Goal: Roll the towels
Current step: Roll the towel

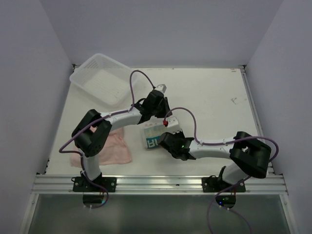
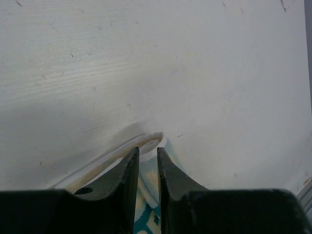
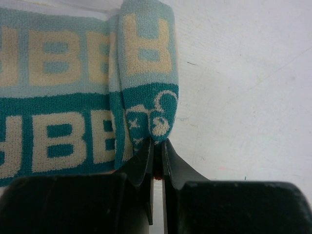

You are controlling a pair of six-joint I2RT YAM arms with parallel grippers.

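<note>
White table (image 1: 219, 97), basket (image 1: 105, 78) far-left, pink towel (image 1: 114, 148) beside printed towel (image 1: 152, 141) (left arm (image 1: 119, 117) over both)

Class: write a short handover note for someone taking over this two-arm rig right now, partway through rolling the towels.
The left gripper is part open and empty above the printed towel.
The right gripper is shut on a raised fold of the same towel.
The pink towel lies loose at the near left of the table, with no gripper on it.
Done: one fold of the printed towel is lifted; no roll is finished.
Left: roll the printed towel, then the pink towel.
</note>
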